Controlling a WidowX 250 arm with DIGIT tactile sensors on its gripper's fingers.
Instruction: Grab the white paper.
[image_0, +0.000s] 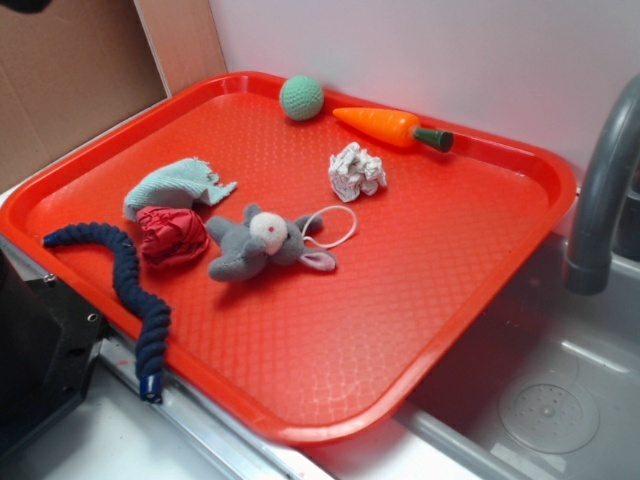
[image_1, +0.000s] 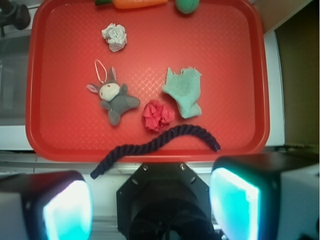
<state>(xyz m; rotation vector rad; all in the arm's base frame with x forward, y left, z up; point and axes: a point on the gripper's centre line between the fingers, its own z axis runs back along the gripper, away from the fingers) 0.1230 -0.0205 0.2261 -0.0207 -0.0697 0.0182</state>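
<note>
The white paper (image_0: 356, 171) is a small crumpled wad lying on the red tray (image_0: 430, 300), toward its far side, just in front of the orange carrot (image_0: 385, 125). In the wrist view the paper (image_1: 114, 36) sits near the top left, far from the jaws. My gripper (image_1: 150, 200) hangs high above the tray's near edge. Its two fingers (image_1: 67, 207) stand wide apart with nothing between them. The gripper itself does not show in the exterior view.
On the tray are a green ball (image_0: 301, 97), a grey plush rabbit (image_0: 262, 243) with a thin white cord loop, a pale teal cloth (image_0: 175, 185), a red crumpled wad (image_0: 170, 234) and a dark blue rope (image_0: 130, 290). A grey faucet (image_0: 605, 190) and sink are at the right.
</note>
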